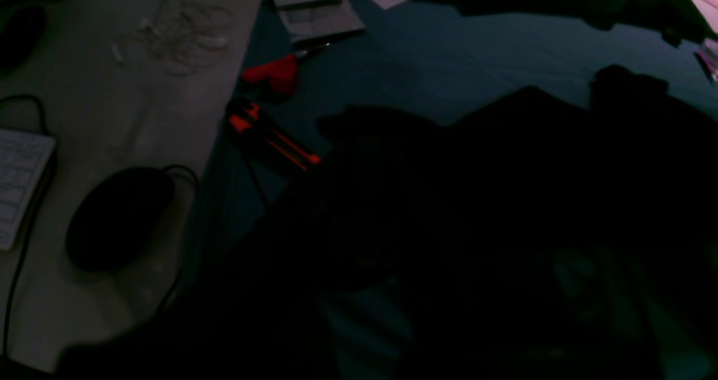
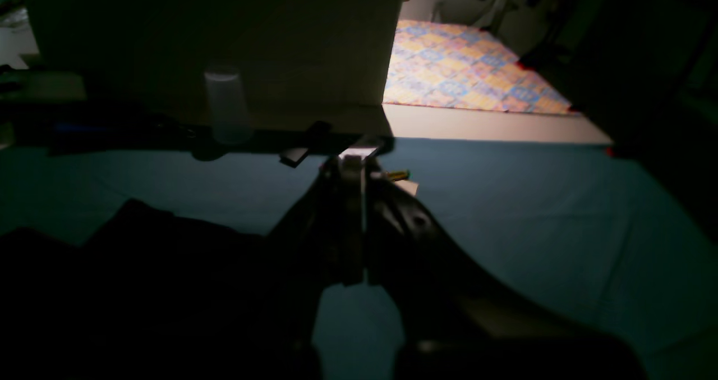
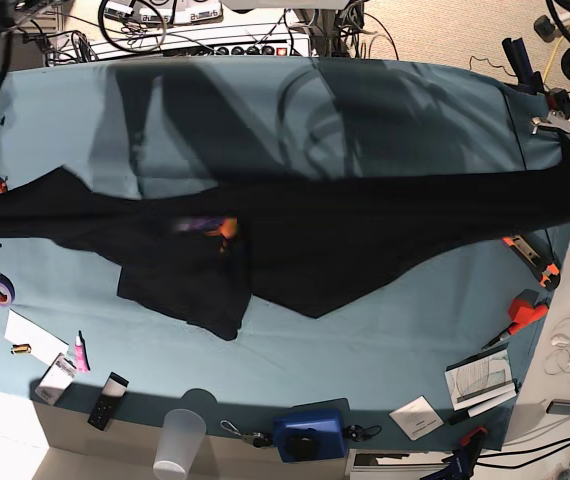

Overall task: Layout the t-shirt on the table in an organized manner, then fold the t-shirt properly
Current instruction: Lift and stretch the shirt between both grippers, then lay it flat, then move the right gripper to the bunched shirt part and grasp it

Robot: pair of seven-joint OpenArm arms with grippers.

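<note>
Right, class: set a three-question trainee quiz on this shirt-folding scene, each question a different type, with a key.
1. True or false: the t-shirt lies neatly folded on the table.
2. What is the right gripper shut on? A) plastic cup B) t-shirt C) nothing
3. Fill in: the shirt's colourful print sits toward the base view's ____ side.

Key: 1 false, it is stretched between both arms; 2 B; 3 left.

We see the black shirt [image 3: 295,245] stretched taut in a long band across the teal table [image 3: 385,110], a loose flap sagging toward the near edge and a purple-orange print just showing mid-fabric.
</note>
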